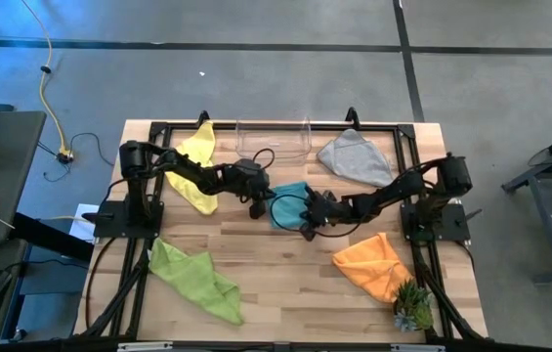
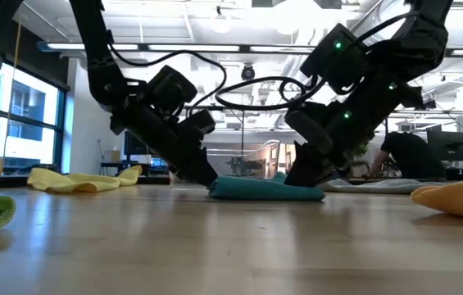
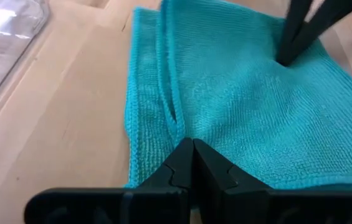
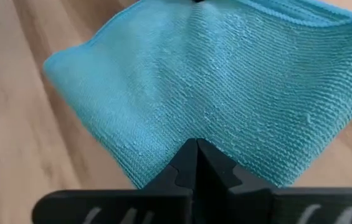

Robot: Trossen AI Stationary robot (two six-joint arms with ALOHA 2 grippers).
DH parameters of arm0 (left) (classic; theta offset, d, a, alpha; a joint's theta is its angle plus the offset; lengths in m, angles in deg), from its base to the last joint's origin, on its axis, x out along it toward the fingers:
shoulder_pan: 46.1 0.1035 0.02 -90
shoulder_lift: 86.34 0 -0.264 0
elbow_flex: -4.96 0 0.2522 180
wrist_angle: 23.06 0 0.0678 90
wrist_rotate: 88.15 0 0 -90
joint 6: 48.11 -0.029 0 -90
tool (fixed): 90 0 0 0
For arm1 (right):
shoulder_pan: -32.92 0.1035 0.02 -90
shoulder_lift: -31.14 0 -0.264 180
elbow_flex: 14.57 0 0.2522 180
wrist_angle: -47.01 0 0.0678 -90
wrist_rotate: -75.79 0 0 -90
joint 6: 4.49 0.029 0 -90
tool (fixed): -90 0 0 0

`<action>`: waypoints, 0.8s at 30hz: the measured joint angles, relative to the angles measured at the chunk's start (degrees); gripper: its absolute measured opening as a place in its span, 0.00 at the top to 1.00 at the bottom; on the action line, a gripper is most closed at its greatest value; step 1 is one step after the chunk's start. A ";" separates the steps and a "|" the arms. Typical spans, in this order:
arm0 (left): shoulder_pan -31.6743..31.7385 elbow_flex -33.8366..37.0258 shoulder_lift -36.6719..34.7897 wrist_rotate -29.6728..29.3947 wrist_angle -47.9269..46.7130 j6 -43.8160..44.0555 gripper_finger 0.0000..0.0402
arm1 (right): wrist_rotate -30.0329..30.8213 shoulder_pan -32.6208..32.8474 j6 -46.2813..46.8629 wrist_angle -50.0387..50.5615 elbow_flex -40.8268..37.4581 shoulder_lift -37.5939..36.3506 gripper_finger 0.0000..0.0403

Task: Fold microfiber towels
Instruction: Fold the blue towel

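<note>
1. Teal blue microfiber towel (image 1: 289,204) lies folded at table centre, near the clear plastic bin (image 1: 274,138) at the far edge.
2. Left gripper (image 3: 192,163), fingers pressed together, tip down on the towel's left edge.
3. Right gripper (image 4: 195,163), fingers together, tip on the towel's right side.
4. Yellow towel (image 1: 197,166) far left, lime green towel (image 1: 195,280) near left, grey towel (image 1: 356,156) far right, orange towel (image 1: 373,264) near right.

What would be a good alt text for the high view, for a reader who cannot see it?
Seen from above, two dark robot arms meet at a teal towel in the middle of a wooden table, the left hand and right hand both shut at its edges. Yellow, grey, lime green and orange towels lie crumpled around it.
</note>
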 joint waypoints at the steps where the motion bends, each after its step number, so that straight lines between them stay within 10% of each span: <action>1: -0.25 0.00 -0.08 -0.19 -0.14 -0.02 1.00 | -0.55 -0.62 -0.93 0.00 0.00 0.00 1.00; 24: -6.93 0.86 -7.07 2.19 -8.08 8.81 1.00 | -10.07 -14.10 -24.73 19.76 -0.28 -14.55 1.00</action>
